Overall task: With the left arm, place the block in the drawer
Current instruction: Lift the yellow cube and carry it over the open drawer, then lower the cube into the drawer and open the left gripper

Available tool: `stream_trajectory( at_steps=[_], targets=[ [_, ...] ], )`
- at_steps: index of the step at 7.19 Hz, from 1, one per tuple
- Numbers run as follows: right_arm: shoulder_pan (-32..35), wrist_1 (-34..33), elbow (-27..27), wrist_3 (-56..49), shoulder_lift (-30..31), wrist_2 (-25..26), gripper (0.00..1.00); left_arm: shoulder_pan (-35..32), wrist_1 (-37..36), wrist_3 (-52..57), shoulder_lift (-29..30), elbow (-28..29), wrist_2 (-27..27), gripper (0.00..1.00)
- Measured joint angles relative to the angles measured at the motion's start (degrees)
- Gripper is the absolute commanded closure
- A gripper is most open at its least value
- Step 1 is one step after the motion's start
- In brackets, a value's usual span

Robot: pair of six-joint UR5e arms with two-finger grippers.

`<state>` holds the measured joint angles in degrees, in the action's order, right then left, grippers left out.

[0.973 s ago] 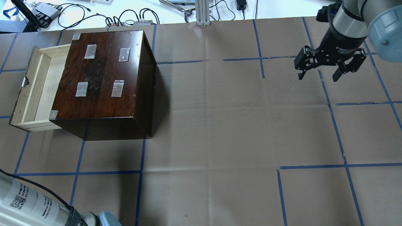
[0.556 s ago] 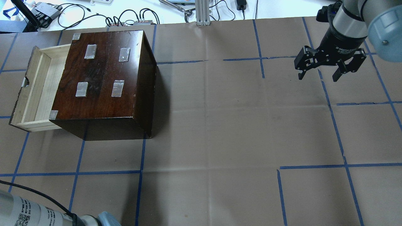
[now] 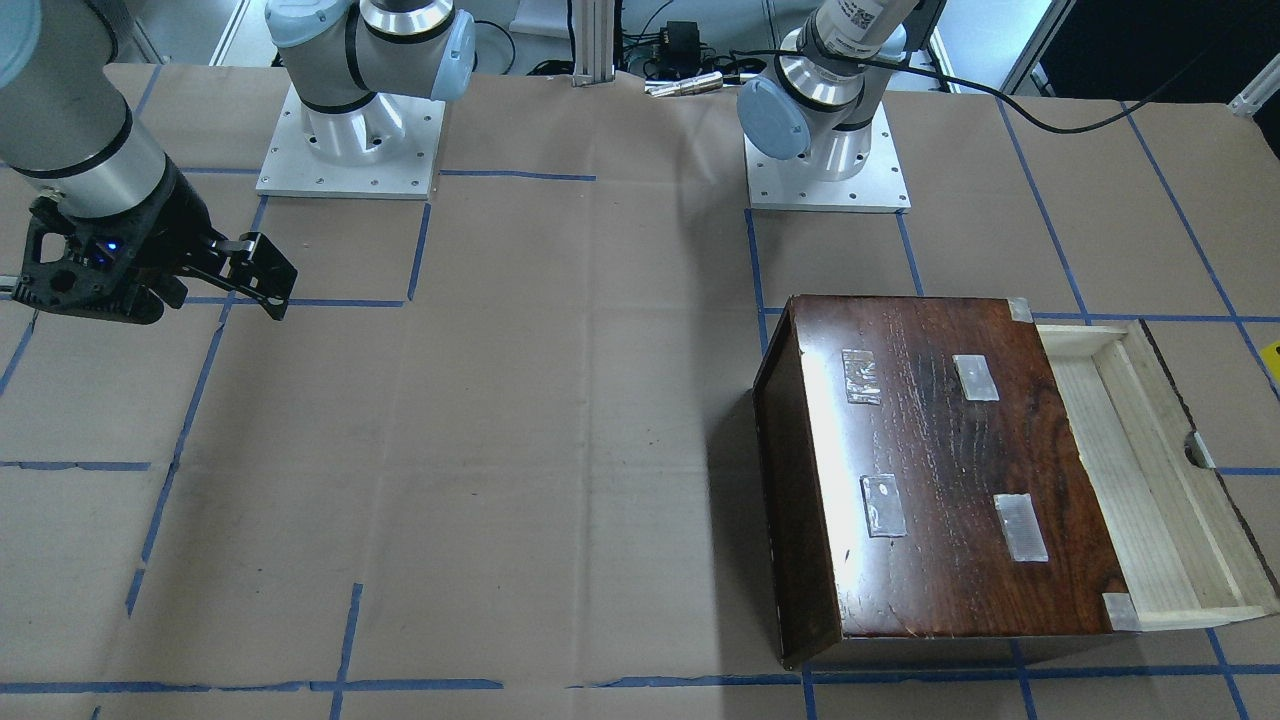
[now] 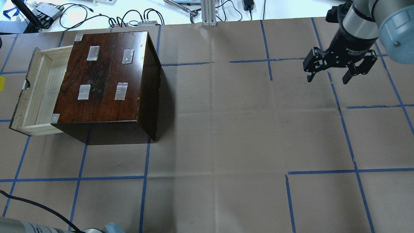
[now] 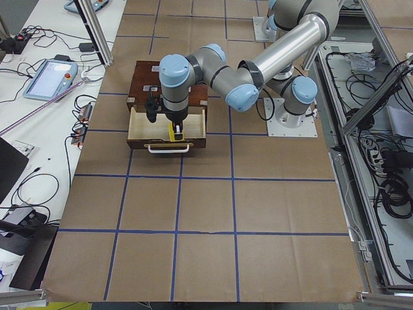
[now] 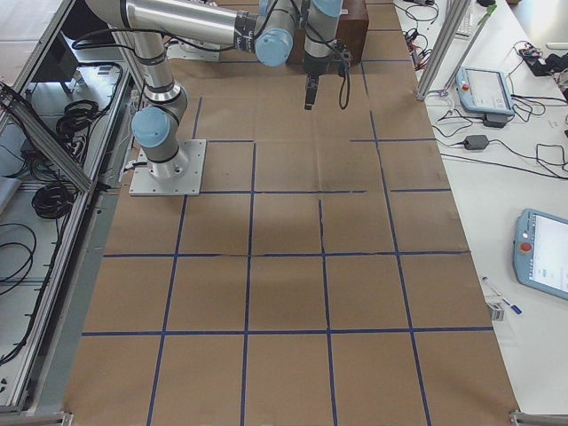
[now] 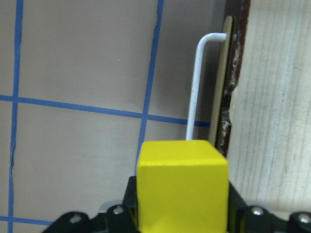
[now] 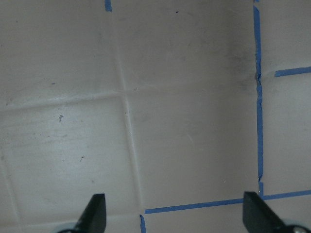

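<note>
- Left wrist-mounted view, nearest: the block (image 7: 182, 187), a bright yellow cube, fills the bottom middle, and the left gripper (image 5: 173, 128) is clamped on it with black jaws pressed to two opposite sides
- Past the cube a white wire handle (image 7: 194, 92) stands off the drawer (image 7: 272, 111), whose pale wood fills the right edge; brown paper (image 7: 73, 58) crossed by blue tape lines (image 7: 73, 104) lies to the left
- Right wrist-mounted view: the right gripper (image 8: 176, 211) hangs over the paper with its two fingertips spread wide apart
- Overhead exterior view: white lettering (image 4: 355, 50) on the right gripper's body is too small to read; the dark box (image 4: 106, 106) carries six silvery patches (image 4: 93, 52) on its top; the drawer is pulled out to the left and its plank floor shows; the cube is only a yellow sliver at the left edge
- Of the left arm (image 4: 19, 226) this view catches just a bit at the bottom corner, with its black cable (image 4: 38, 207)
- Exterior front-facing view: a white printed label (image 3: 850, 15) wraps the left arm near its base, its print unreadable
- Exterior left view, the only one with the whole left gripper: the cube hangs raised by the drawer's front wall and handle; whether it is over the tray or just outside it, I cannot tell
</note>
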<state>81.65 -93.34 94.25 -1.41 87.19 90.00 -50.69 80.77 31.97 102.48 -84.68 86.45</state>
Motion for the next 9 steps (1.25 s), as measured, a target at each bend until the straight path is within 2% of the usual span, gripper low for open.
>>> stream_trajectory(
  at_steps=[3, 9],
  targets=[
    [0.0, 0.0, 0.1, 0.0, 0.0, 0.0, 0.00, -4.1, -4.3, -3.5, -3.1, -6.0, 0.0, 0.97],
    [0.0, 0.0, 0.0, 0.0, 0.0, 0.0, 0.00, -8.5, -5.1, -4.6, -1.8, -8.4, 0.0, 0.96]
  ],
)
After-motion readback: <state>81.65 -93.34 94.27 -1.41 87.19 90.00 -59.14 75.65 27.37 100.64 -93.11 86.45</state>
